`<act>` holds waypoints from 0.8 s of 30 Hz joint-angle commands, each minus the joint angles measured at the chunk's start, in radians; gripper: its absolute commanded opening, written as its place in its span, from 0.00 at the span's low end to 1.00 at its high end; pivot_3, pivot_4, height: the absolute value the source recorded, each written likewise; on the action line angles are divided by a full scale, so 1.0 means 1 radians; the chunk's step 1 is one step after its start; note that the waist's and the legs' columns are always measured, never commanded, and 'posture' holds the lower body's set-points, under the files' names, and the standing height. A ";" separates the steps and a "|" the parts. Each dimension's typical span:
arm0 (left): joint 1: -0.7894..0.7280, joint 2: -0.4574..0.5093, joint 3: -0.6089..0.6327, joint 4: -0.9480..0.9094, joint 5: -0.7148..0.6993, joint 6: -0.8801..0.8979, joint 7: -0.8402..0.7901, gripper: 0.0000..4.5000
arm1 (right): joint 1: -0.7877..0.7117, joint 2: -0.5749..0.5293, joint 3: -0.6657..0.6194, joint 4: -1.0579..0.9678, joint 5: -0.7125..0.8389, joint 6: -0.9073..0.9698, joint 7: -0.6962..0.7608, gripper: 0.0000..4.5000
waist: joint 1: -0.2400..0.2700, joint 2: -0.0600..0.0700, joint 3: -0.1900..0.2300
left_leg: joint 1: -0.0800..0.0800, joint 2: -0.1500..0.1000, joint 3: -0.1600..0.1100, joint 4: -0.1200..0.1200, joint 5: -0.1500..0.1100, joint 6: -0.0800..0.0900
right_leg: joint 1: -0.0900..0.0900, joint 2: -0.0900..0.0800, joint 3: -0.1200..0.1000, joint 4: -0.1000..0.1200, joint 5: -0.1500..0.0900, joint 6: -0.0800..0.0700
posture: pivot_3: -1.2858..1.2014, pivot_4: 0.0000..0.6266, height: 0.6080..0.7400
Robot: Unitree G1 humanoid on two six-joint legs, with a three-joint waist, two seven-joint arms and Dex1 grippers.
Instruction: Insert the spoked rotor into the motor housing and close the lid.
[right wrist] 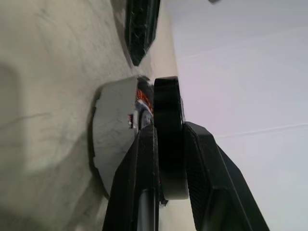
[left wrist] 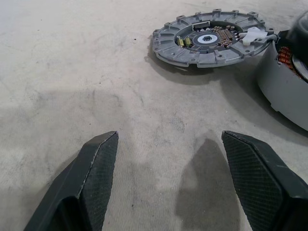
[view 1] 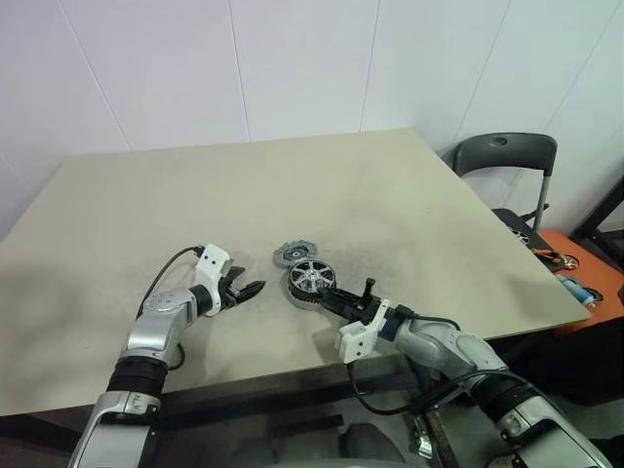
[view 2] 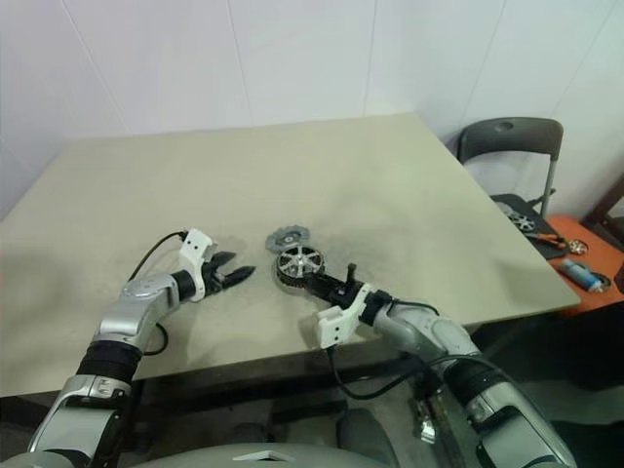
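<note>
Rotor gripped at the motor housing, lid lying flat beside it.

On the beige table (view 1: 292,195), largest first: the motor housing (view 1: 298,293), squat and silver-grey, standing on the tabletop right at the tips of the right gripper (view 1: 329,295), copper windings glimpsed inside its wall. Next, the spoked rotor (view 1: 311,277), black-rimmed, at the housing's open top, tilted, clenched by its rim between the right gripper's fingers (right wrist: 144,159). Next, the lid (left wrist: 209,38), lying flat just beyond the housing, ahead of and to one side of the left gripper (view 1: 255,290), inner face up with small central hub visible. Left gripper's jaws spread wide, grasping nothing, low over bare tabletop, near the housing but apart from it.
</note>
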 commanded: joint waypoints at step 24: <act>0.003 0.001 0.014 -0.018 -0.002 0.021 0.002 0.81 | -0.012 0.013 -0.001 0.004 -0.018 0.029 0.002 0.57 | -0.005 -0.002 -0.001 | 0.001 0.000 0.000 0.000 0.000 0.000 | 0.001 0.000 0.000 0.001 0.000 0.000 | 0.52 0.00 1.00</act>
